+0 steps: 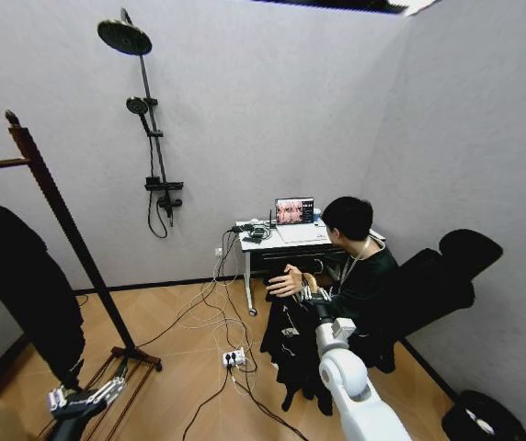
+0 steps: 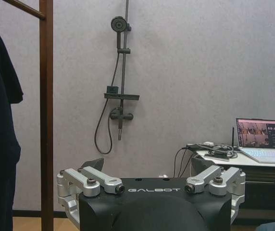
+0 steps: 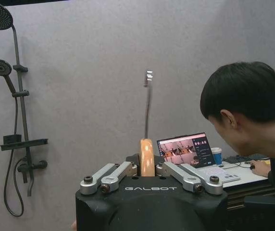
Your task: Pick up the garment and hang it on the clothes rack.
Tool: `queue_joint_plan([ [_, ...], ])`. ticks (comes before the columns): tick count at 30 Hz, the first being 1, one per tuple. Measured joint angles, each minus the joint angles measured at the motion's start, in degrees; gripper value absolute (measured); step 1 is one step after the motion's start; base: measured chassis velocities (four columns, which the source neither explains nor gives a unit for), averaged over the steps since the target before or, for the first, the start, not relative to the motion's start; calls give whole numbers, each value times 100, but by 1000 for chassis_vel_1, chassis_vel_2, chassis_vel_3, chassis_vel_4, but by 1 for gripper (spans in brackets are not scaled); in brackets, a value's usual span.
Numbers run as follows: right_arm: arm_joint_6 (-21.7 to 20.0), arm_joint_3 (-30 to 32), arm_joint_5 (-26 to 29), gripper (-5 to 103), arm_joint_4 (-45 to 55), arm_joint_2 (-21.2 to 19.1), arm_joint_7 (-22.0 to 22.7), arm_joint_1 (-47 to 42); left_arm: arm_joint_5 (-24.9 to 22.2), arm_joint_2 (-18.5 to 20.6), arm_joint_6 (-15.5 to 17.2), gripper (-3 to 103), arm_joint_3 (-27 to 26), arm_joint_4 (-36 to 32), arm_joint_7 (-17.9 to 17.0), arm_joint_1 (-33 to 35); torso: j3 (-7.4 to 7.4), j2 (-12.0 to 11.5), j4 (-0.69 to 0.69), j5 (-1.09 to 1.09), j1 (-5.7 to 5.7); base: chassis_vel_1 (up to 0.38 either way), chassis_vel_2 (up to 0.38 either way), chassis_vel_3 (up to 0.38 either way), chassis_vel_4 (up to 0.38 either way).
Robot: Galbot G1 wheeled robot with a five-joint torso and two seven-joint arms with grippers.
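The right gripper [image 1: 310, 292] is clamped on the light wooden hanger [image 3: 147, 158], metal hook pointing up; the plain black soft garment [image 1: 292, 354] hangs lengthwise below, well right of the dark reddish-brown wooden clothes rack [image 1: 65, 228]. The left gripper [image 1: 86, 397] is spread wide in the air, well above the rack's foot.

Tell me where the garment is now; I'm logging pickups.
In the head view the garment hangs low at centre-right from a wooden hanger clamped in the right gripper, beside a seated person's hand.
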Motion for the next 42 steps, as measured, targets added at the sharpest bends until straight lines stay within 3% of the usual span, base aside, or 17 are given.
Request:
queue_joint_plan([
  [8, 36, -4, -80, 10, 29, -13, 69, 2, 0, 0, 0, 100, 0, 0, 0, 0, 0, 0, -5, 0, 0, 0, 0, 0, 0],
  [20, 454, -121, -319, 10, 175, -29, -115, 15, 0, 0, 0, 100, 0, 0, 0, 0, 0, 0, -4, 0, 0, 0, 0, 0, 0],
  [42, 565, -227, -342, 10, 130, -66, -424, -27, 0, 0, 0, 100, 0, 0, 0, 0, 0, 0, -4, -1, -1, -44, 35, 41, -45],
])
